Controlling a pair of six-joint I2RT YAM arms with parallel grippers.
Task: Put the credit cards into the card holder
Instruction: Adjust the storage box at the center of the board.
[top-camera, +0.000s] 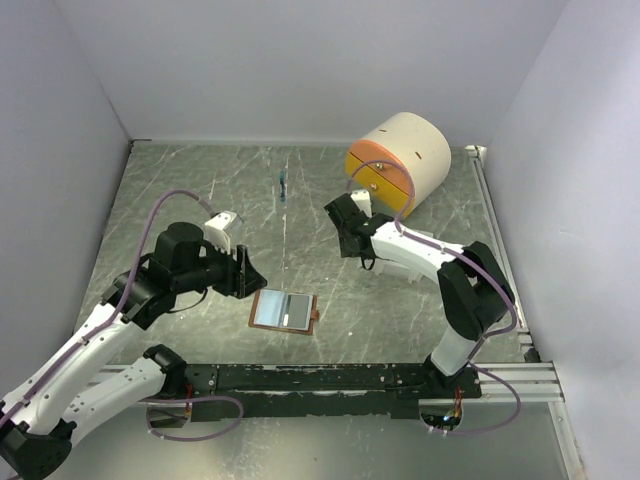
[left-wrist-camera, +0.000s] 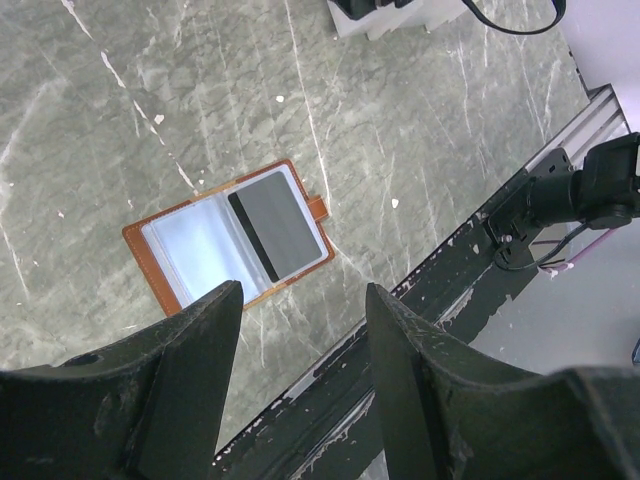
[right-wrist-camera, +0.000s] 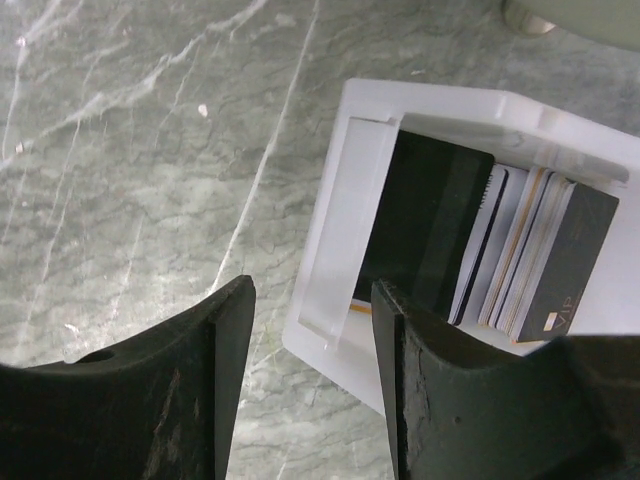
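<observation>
The card holder (top-camera: 283, 310), a brown wallet, lies open on the marble table near the front rail. In the left wrist view the card holder (left-wrist-camera: 165, 262) shows pale blue pockets, and a grey credit card (left-wrist-camera: 278, 226) with a dark stripe sits in its right half. My left gripper (left-wrist-camera: 302, 295) hovers open and empty above the table just behind it, and shows from above as the left gripper (top-camera: 245, 272). Several credit cards (right-wrist-camera: 480, 250) stand on edge in a white tray (right-wrist-camera: 345, 190). My right gripper (right-wrist-camera: 313, 290) is open above the tray's near left corner, holding nothing.
A cream-and-orange rounded drawer box (top-camera: 400, 160) stands at the back right, just behind the right gripper (top-camera: 345, 225). A small teal item (top-camera: 284, 187) lies at the back middle. A black rail (top-camera: 330, 378) runs along the near edge. Walls close in the left, back and right sides.
</observation>
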